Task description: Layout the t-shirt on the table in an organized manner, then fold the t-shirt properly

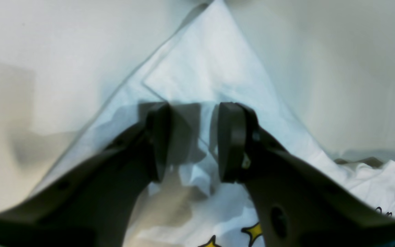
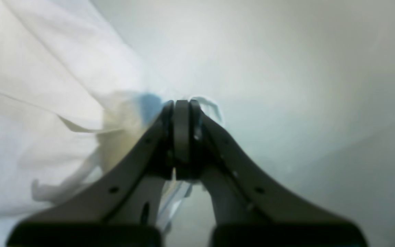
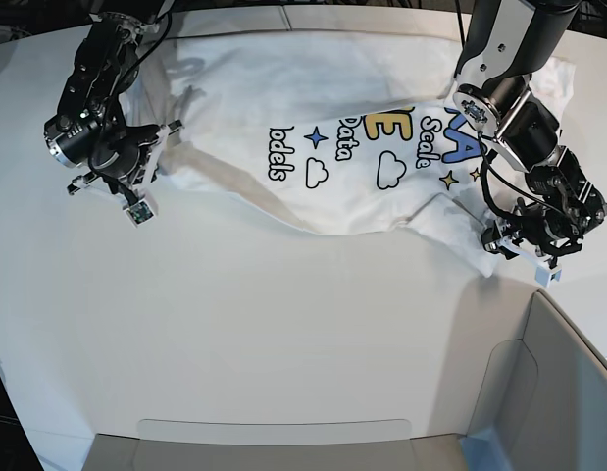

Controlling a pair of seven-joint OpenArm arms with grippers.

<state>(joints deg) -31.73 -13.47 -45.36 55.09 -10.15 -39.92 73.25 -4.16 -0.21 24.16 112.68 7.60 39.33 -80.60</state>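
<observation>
The white t-shirt (image 3: pixel 283 88) lies spread, print side up, across the far half of the table (image 3: pixel 283 334). At the shirt's right corner my left gripper (image 3: pixel 507 243) sits low. In the left wrist view the left gripper (image 1: pixel 194 142) has its jaws apart over a pointed corner of the t-shirt (image 1: pixel 211 61), and yellow stars show near the camera. My right gripper (image 3: pixel 146 172) is at the shirt's left edge. The right wrist view shows the right gripper (image 2: pixel 182 104) shut, with a thin fold of the t-shirt (image 2: pixel 29 85) pinched between its fingers.
Grey bin-like panels stand at the near right (image 3: pixel 558 373) and along the near edge (image 3: pixel 274 442). Bare white table (image 1: pixel 338 68) lies on both sides of the shirt corner, and bare table (image 2: pixel 286 68) lies to the right of the right gripper.
</observation>
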